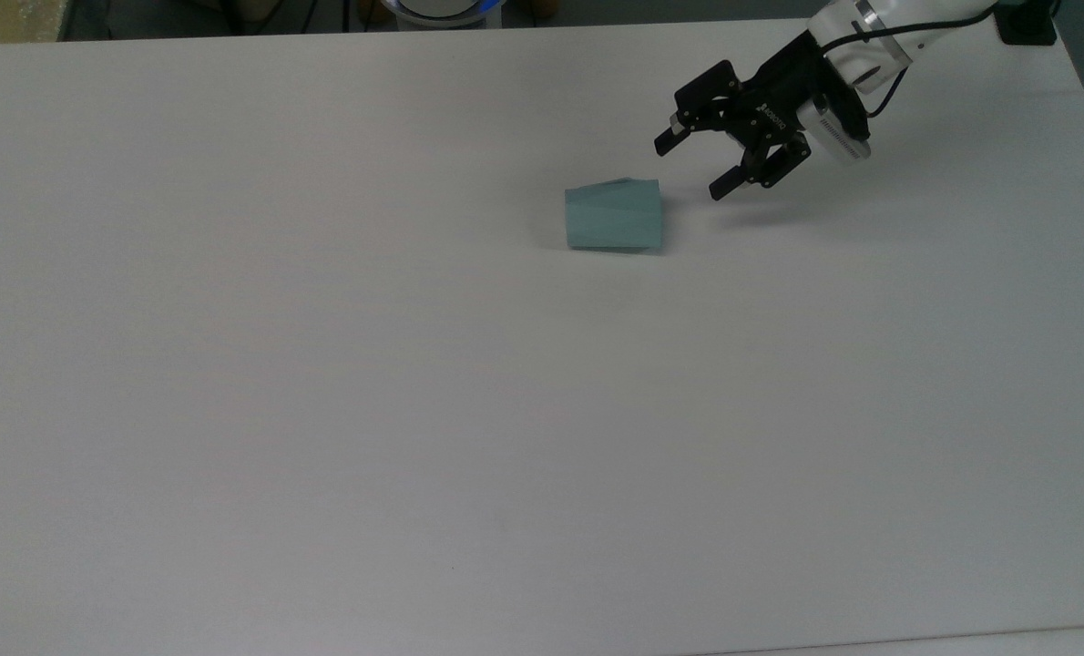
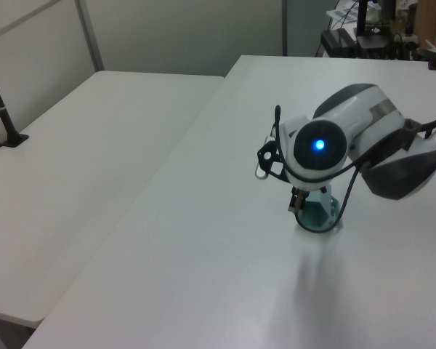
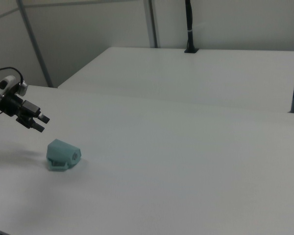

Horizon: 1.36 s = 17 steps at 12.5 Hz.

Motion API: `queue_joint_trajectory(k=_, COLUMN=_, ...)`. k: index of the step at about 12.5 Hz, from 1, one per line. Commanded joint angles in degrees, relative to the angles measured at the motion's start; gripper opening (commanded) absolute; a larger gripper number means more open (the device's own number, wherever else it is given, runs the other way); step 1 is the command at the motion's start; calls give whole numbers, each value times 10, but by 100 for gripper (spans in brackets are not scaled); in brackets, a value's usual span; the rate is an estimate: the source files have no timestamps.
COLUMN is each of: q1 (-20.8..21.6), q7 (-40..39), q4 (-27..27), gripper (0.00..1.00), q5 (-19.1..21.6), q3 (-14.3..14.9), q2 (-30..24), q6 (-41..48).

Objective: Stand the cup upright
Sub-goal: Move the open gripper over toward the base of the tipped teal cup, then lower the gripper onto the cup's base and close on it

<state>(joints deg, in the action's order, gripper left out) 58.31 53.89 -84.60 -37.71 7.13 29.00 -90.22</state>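
Note:
The pale teal faceted cup (image 1: 613,215) lies on its side on the white table (image 1: 323,410), with its wider rim end toward the top view's right. My gripper (image 1: 692,168) is open and empty, well above the table just to the right of that rim in the top view, with its fingers pointing toward the cup and a small gap between them and it. In the right view the gripper (image 3: 43,124) hangs up and to the left of the cup (image 3: 62,154). The arm's wrist (image 2: 320,145), with its blue light, covers only the upper part of the cup (image 2: 316,217) in the left view.
A second white table (image 3: 196,73) stands alongside, with a black clamped post (image 3: 188,27) at its far edge. The robot base (image 1: 442,7) and a black clamp (image 1: 1025,23) sit at the top view's upper edge. Wide bare tabletop lies below the cup in the top view.

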Motion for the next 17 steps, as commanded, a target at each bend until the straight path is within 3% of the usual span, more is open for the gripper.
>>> queue_joint_trajectory(k=1, q1=4, q7=18, q4=8, gripper=100, q5=-15, q3=-7, q2=25, q6=20)
queue_joint_trajectory(k=11, q1=-3, q7=57, q4=-64, gripper=100, q5=-32, q3=-8, q2=49, q6=4)
queue_joint_trajectory(k=12, q1=-6, q7=57, q4=-65, gripper=97, q5=-32, q3=-8, q2=52, q6=-3)
queue_joint_trajectory(k=15, q1=-12, q7=57, q4=-77, gripper=78, q5=-46, q3=-8, q2=54, q6=-8)
queue_joint_trajectory(k=16, q1=-13, q7=57, q4=-79, gripper=66, q5=-47, q3=-8, q2=54, q6=-21)
queue_joint_trajectory(k=17, q1=-14, q7=57, q4=-83, gripper=45, q5=-50, q3=-8, q2=58, q6=-22)
